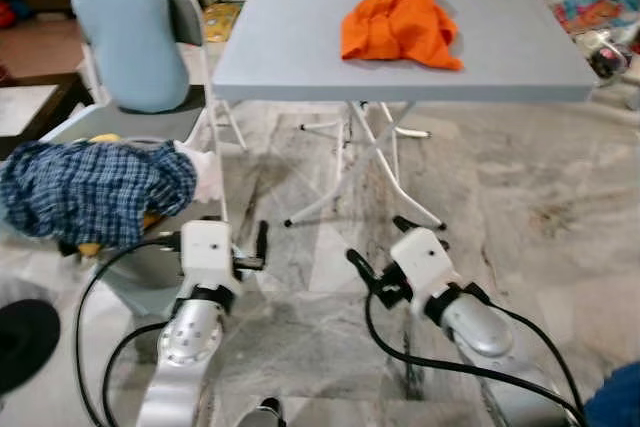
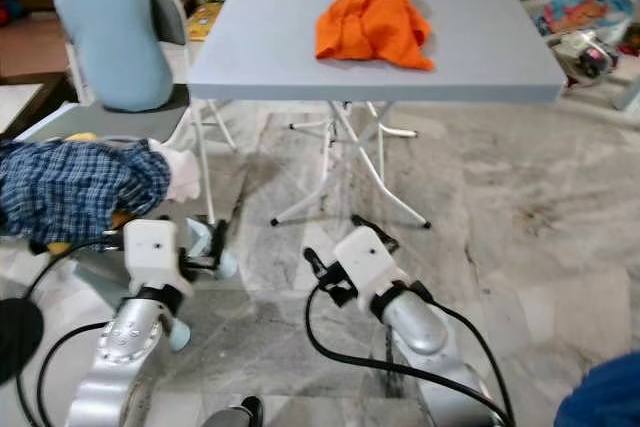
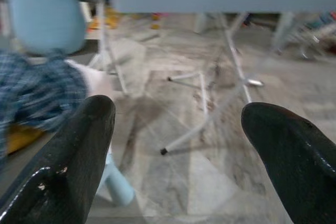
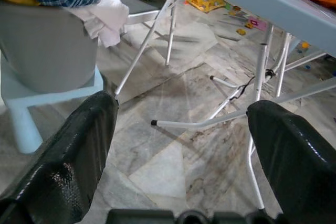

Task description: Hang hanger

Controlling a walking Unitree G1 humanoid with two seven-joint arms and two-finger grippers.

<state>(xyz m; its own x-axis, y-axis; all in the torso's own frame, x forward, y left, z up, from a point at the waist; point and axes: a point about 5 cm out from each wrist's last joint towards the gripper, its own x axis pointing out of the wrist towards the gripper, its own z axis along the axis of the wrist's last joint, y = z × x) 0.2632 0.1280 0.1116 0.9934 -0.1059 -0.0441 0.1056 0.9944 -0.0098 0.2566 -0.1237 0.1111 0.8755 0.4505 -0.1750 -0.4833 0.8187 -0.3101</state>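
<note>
Both claws are spread wide and empty: your left gripper and right gripper hang low over the marble floor, short of the grey table. No hanger can be made out; it may lie by the plaid shirt heaped in the grey bin on your left. The left arm is nearer that heap, while the orange cloth lies ahead on the table, well apart from both.

We hold both silver arms low and forward, our left gripper and right gripper each empty, black fingers spread wide apart.
</note>
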